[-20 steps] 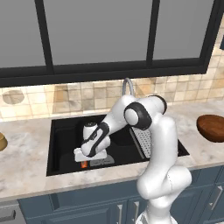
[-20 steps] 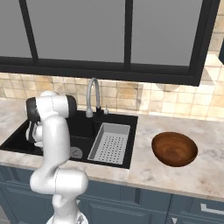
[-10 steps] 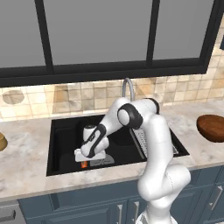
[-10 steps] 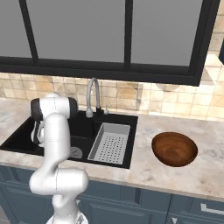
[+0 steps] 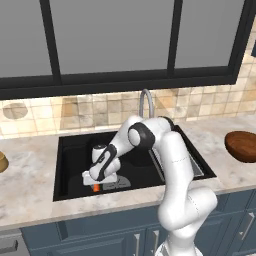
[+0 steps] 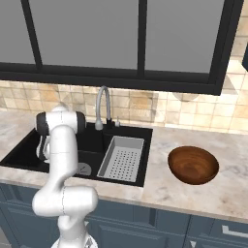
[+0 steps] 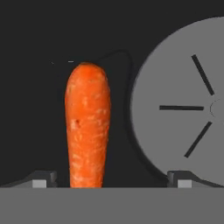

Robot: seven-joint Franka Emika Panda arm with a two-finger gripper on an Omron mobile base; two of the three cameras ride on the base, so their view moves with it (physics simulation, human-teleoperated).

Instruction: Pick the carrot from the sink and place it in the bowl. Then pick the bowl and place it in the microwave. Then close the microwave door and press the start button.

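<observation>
The bright-orange carrot (image 7: 87, 127) lies on the black floor of the sink (image 5: 75, 150), beside the round grey drain (image 7: 183, 109). My gripper (image 7: 111, 181) is down in the basin, open, with its two finger tips on either side of the carrot's near end and the carrot closer to the left tip. From the left base view the gripper (image 5: 96, 183) hovers just over the carrot (image 5: 96, 188) at the sink's front left. The reddish-brown bowl (image 6: 193, 164) stands empty on the counter right of the sink. The microwave is out of view.
A curved steel faucet (image 5: 145, 102) rises behind the basin, and a grey perforated tray (image 6: 121, 159) takes up the sink's right part. A small tan bowl (image 5: 2, 162) sits at the far left counter edge. Dark windows run above the tiled wall.
The arm's elbow has swung a little to the left. The hand stays low over the carrot, and the carrot has not moved.
</observation>
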